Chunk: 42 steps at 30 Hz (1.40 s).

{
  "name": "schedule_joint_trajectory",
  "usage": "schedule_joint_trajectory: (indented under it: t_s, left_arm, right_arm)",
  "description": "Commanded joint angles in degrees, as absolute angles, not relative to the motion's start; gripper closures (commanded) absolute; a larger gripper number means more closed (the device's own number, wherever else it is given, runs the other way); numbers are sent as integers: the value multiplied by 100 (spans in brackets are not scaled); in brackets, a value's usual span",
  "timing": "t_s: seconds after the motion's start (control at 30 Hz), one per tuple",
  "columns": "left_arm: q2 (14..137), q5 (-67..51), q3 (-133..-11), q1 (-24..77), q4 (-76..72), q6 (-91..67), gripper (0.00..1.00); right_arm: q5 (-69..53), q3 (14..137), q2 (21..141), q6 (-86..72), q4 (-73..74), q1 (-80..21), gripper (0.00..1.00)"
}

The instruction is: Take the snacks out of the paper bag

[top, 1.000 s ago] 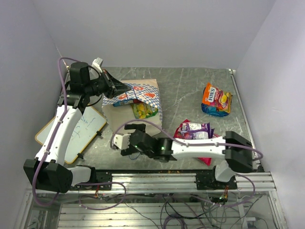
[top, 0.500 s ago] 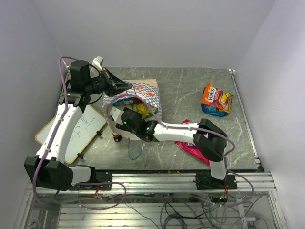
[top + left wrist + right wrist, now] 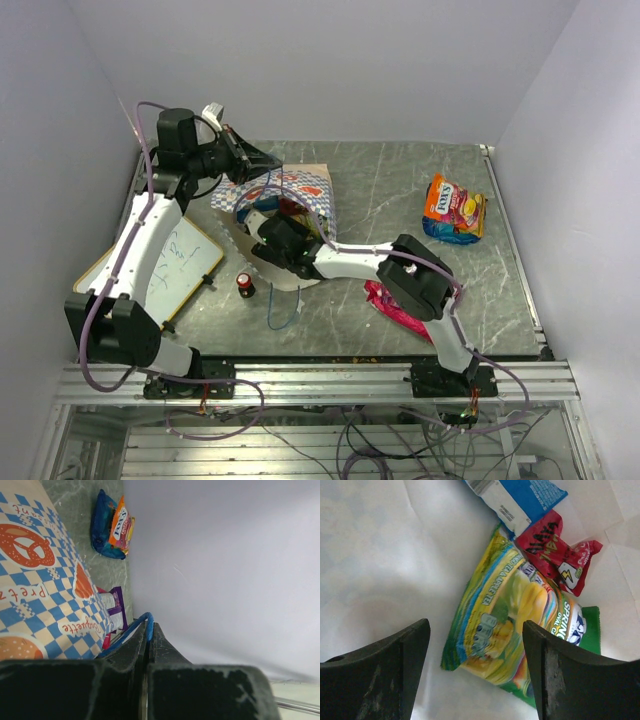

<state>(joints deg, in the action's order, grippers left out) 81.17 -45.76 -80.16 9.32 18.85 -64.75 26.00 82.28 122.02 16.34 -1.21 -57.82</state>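
Holding: left claw is pinched shut on the blue cord handle and holds the paper bag open.
Bag contents: green packet, red packet, blue packet.
Right claw: inside the bag, spread wide and empty, over the green packet.
Next move: probably lower, pinch the green packet, and lift it out.
Table: pink packet and orange packet lie outside the bag.

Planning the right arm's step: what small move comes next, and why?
Probably lower the right gripper onto the green packet and close: it lies between the open jaws, inside the paper bag whose blue handle the left gripper pinches.
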Motion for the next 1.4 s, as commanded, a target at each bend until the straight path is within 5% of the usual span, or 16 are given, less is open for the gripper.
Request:
schedule_joint_trajectory:
  t_s: [0.0, 0.47, 0.87, 1.37]
  left_arm:
    - [8362, -4867, -8445, 1011, 1579, -6539, 93]
    - [9023, -4930, -8874, 1037, 1424, -6595, 93]
    - [8666, -4817, -8642, 1028, 1592, -6575, 93]
    - [8167, -4462, -8183, 984, 1371, -6750, 93]
  right_arm:
    - [2854, 8440, 12541, 1690, -65, -5552, 28]
    - [1902, 8374, 12254, 1828, -88, -5240, 76]
    - [1355, 7932, 11285, 2020, -350, -5404, 100]
    - [1212, 6045, 8557, 1413, -472, -6269, 100]
